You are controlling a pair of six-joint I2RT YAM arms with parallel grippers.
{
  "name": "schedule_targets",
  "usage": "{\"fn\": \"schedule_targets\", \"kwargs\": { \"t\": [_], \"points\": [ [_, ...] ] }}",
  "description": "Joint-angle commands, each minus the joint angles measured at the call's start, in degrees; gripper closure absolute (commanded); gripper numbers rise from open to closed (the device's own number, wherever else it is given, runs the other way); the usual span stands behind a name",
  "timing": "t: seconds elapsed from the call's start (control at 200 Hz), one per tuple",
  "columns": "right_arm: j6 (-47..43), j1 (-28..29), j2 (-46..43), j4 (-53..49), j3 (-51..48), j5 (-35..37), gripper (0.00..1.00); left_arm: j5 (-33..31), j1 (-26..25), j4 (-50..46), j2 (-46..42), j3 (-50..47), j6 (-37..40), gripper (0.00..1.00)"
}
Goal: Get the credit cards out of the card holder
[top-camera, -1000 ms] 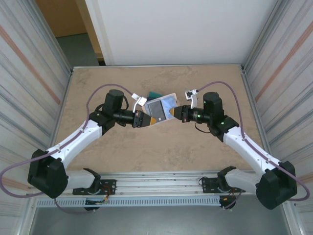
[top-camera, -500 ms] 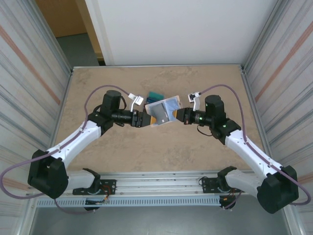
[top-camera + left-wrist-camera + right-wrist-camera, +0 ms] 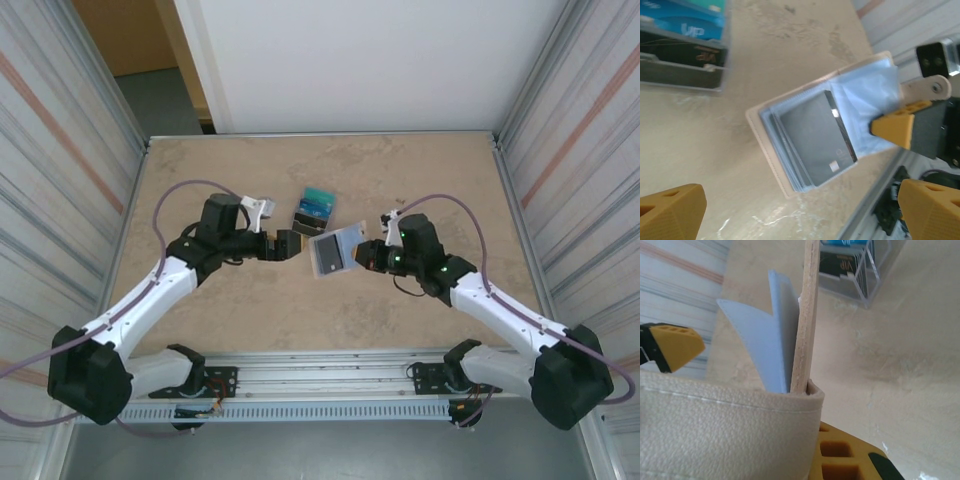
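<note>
The right gripper (image 3: 361, 256), jaws clamped on the card holder (image 3: 331, 251), holds it up with its pockets facing the left gripper (image 3: 292, 244) — jaws wide open, drawing back after letting go of the holder with the 1 dark card (image 3: 812, 137) inside. Other credit cards (image 3: 314, 206) lie stacked beyond.

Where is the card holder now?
In the top view's middle, the card holder is pinched by the right gripper, facing the open left gripper.

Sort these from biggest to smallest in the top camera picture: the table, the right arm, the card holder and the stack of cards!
1. table
2. right arm
3. card holder and stack of cards: they look about alike, and the holder looks lifted nearer the camera, so no ranking.
</note>
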Motion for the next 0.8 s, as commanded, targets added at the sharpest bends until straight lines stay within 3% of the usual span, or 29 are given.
{"fn": "schedule_targets", "kwargs": {
  "t": [0.0, 0.361, 0.556, 0.797],
  "points": [
    [6.06, 2.56, 2.9, 2.25, -0.04, 7.15, 1.0, -8.36, -1.0, -1.1, -3.62, -1.73, -0.37, 0.01],
    [10.08, 3.9, 14.68, 7.82, -0.03, 5.65, 0.99, -17.49, -4.77, 3.86, -8.48, -7.58, -1.85, 0.01],
    [10.93, 3.74, 20.43, 11.53, 0.18, 3.23, 0.92, -16.01, -5.51, 8.27, -5.48, -8.81, -3.16, 0.01],
    [9.22, 3.27, 19.98, 6.87, -0.26, 6.27, 0.7, -16.17, -6.82, 9.67, -2.74, -8.89, -3.06, 0.01]
  ]
}}
